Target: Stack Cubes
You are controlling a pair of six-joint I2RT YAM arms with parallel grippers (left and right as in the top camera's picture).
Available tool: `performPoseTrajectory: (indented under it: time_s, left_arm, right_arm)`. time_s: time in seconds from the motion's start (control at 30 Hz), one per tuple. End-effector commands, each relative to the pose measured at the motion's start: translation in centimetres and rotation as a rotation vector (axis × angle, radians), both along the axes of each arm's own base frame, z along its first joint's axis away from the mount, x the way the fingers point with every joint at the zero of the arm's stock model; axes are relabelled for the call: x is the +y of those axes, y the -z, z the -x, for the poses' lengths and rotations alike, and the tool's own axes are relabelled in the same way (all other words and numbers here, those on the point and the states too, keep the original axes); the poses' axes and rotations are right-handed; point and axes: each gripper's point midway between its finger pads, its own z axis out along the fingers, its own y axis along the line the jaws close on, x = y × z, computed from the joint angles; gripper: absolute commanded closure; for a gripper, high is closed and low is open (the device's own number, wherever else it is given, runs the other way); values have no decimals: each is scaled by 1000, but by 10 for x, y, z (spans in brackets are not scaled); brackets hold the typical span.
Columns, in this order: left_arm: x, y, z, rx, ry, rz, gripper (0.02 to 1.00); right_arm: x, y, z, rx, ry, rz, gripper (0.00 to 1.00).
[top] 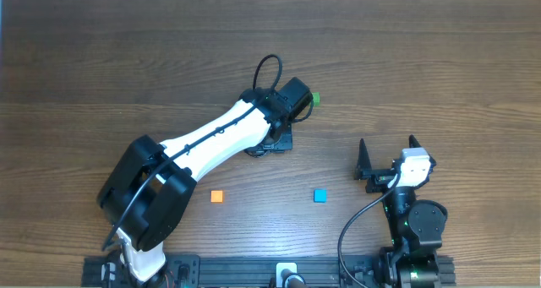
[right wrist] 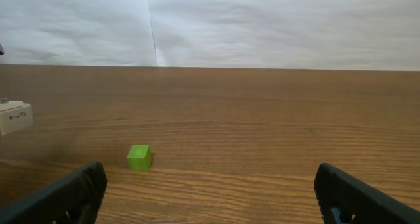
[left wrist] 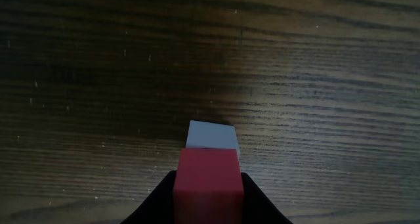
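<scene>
Left wrist view: red cube [left wrist: 207, 175] clamped in left pincer [left wrist: 207, 188], partly over white cube [left wrist: 211, 134] on the counter [left wrist: 328, 86]; contact unclear. Risk: red looks offset from white, so a release now may tip it off an edge, or the fingers could nudge white aside. Cubes small, smooth, matte, sharp-edged, likely light and slidey on wood grain. Green cube [top: 315, 97] nearby; orange cube [top: 217, 196] and blue cube [top: 319, 195] well apart. Right pincer [top: 386, 157] open, empty.
</scene>
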Motion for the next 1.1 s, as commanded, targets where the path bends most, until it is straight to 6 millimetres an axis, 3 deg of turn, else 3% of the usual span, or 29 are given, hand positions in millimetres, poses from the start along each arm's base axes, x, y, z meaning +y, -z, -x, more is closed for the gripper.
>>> performPoseTrajectory:
  time_s: [0.03,0.13,0.27,0.3,0.33,0.47,0.53,0.73,0.87,0.97,1.1]
  left_arm:
    - [4,9,2,25,7,-16,919]
    - [4,9,2,25,7,-16,774]
    - [4,9,2,25,7,-16,397]
    - [4,9,2,25,7,-16,152]
    - [3,9,2,24,7,-15,38]
    - [2,5,-2,3,3,-3,18]
    - [2,-10,-8,-35,-5,23,18]
    - [11,-87,-21,-211,-36,126,20]
    - [33,-128,-3,-262,-41,131,20]
    - [48,-133,21,-248,-29,120,20]
    - [72,-105,58,-207,-21,106,20]
  right_arm:
    - [1,2,0,1,-6,4,9]
    - [1,2,0,1,-6,4,9]
    - [1,2,0,1,-6,4,9]
    - [1,2,0,1,-6,4,7]
    - [1,2,0,1,-6,4,9]
    - [1,2,0,1,-6,4,9]
    - [1,2,0,1,-6,4,9]
    - [1,2,0,1,-6,4,7]
    - [1,2,0,1,-6,4,7]
    - [1,2,0,1,-6,4,7]
    - [1,2,0,1,-6,4,9]
